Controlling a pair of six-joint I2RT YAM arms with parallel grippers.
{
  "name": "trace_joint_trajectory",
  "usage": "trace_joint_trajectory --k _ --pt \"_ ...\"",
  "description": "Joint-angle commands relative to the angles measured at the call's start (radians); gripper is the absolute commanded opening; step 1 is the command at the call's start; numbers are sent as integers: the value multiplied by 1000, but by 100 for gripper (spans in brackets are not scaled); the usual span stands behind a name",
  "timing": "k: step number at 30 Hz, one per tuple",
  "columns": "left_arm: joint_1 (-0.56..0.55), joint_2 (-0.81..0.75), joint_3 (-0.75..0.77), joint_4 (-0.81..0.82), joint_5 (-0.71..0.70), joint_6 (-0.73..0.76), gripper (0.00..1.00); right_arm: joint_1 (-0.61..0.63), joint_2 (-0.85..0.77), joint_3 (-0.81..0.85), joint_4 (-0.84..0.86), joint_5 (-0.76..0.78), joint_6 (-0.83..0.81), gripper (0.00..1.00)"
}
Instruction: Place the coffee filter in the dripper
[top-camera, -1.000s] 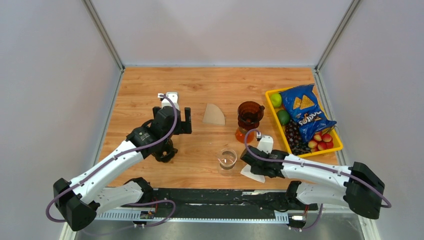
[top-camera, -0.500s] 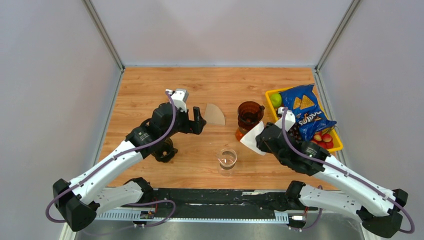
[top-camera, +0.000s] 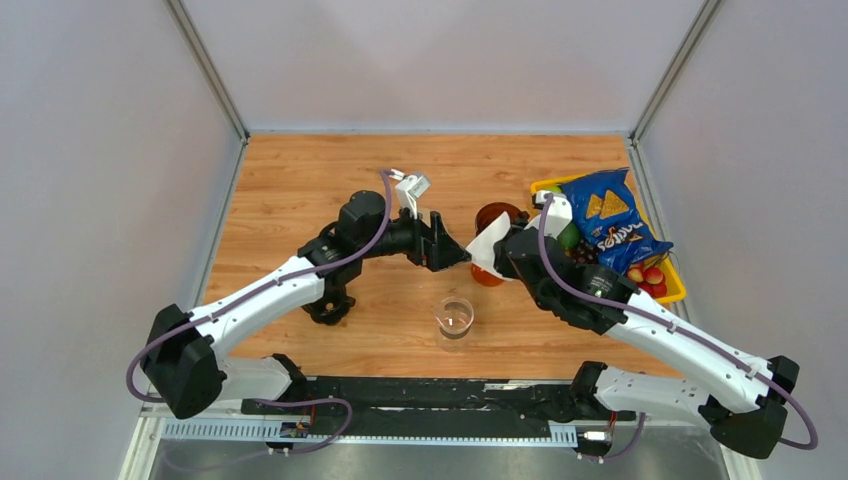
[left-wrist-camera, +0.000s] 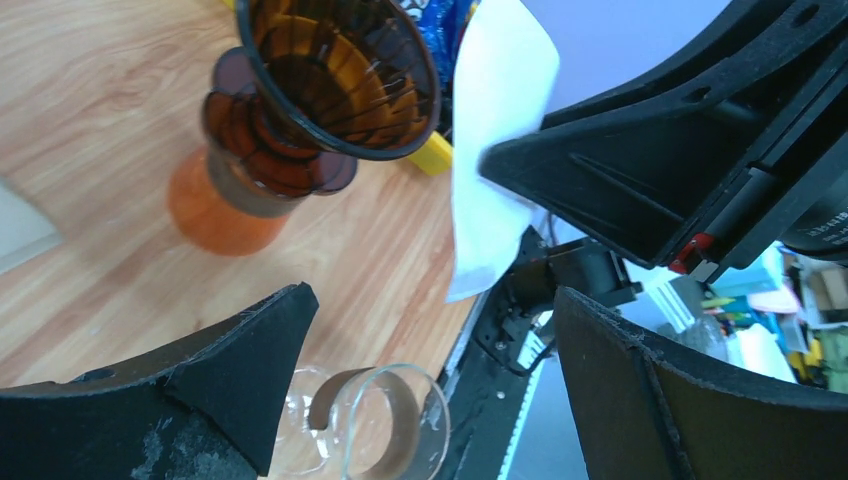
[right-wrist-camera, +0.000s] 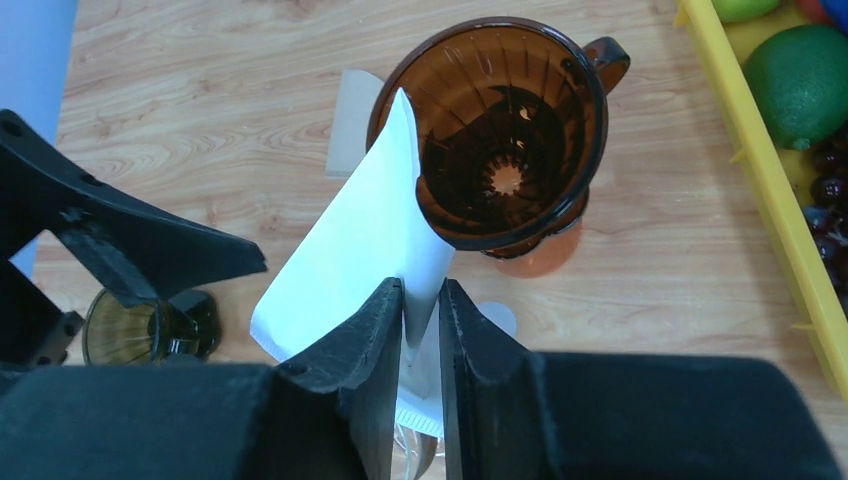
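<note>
Right gripper (right-wrist-camera: 415, 300) is pinched almost fully closed on the white coffee filter (right-wrist-camera: 350, 250), and we see paper in the narrow slot between its 2 fingers. It grips the filter's wide end. The filter is off the worktop (top-camera: 300, 180), tilted, and folded flat rather than opened into a cone. In the right wrist view its long axis runs diagonally, from the wide end at the fingers up to a narrow tip. That tip points at the dripper (right-wrist-camera: 465, 120) and sits at the rim on the side facing the left edge. We can't tell whether it touches the rim or is just beside it. The filter is outside the cone, and the dripper bowl holds nothing. The dripper stands upright, right of centre, close to the yellow tray (top-camera: 676, 290) along the right edge, which carries a chip bag (top-camera: 605, 215) and fruit. Left gripper (left-wrist-camera: 432, 292) is spread wide and holds nothing. It hangs just on the left-edge side of the dripper and the filter, and its camera looks across at both. In that view the filter's long axis is close to vertical. A 2nd, tan filter (right-wrist-camera: 352, 105) lies flat on the worktop beside the dripper, partly hidden behind the white one. A glass cup (top-camera: 455, 317) stands toward the near edge, apart from both grippers.
</note>
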Motion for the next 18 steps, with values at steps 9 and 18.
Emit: trace_joint_trajectory --k 9,18 --pt "-29 81 67 187 103 -98 73 -3 6 13 195 -48 -48 24" --pt "-29 105 80 176 86 -91 40 -3 0 -9 203 -59 -48 26"
